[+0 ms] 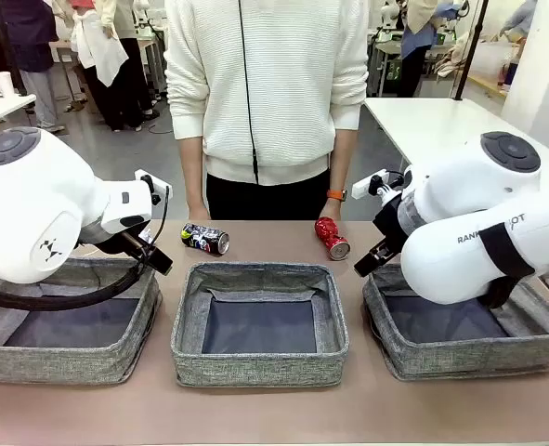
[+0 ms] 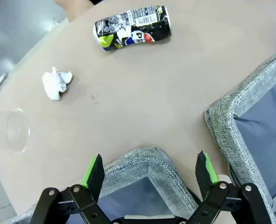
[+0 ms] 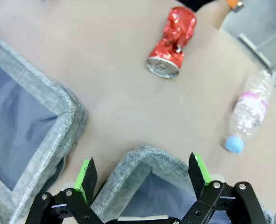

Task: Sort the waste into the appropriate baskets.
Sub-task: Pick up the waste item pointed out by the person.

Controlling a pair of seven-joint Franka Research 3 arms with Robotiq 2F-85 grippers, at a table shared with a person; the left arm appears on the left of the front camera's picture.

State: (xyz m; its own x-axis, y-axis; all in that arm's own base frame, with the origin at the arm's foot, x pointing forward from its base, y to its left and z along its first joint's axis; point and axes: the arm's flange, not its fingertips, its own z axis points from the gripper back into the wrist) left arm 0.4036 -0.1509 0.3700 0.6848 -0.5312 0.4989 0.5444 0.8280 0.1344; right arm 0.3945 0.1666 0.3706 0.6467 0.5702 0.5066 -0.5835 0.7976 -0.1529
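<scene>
The left gripper [image 2: 149,167] hangs with its jaws spread wide and nothing between them, over a corner of the left basket [image 2: 145,157], whose grey woven rim shows between the green pads. In the left wrist view, the black printed can [image 2: 133,29] lies on its side on the table [image 2: 142,93] at 12 o'clock from that gripper, well apart from it. The crumpled white paper ball [image 2: 56,82] rests at about 10 o'clock and the clear plastic cup [image 2: 9,130] at 9 o'clock, near the table's edge. A corner of the middle basket [image 2: 226,116] comes in at 2 o'clock. The right gripper [image 3: 142,170] is likewise fully open and holds nothing, above a corner of the right basket [image 3: 145,156]. In the right wrist view the crushed red can [image 3: 171,42] lies on its side at 12 o'clock from this gripper, open end turned toward it. The clear plastic bottle [image 3: 247,114] with its pink label lies at 2 o'clock, blue cap nearest the gripper. In the front view the three baskets stand in a row. Both cans lie beyond the middle one, the black can at its 11 o'clock and the red at its 1 o'clock, apart from its rim. A person [image 1: 265,93] in a white sweater stands at the far edge, at 12 o'clock.
</scene>
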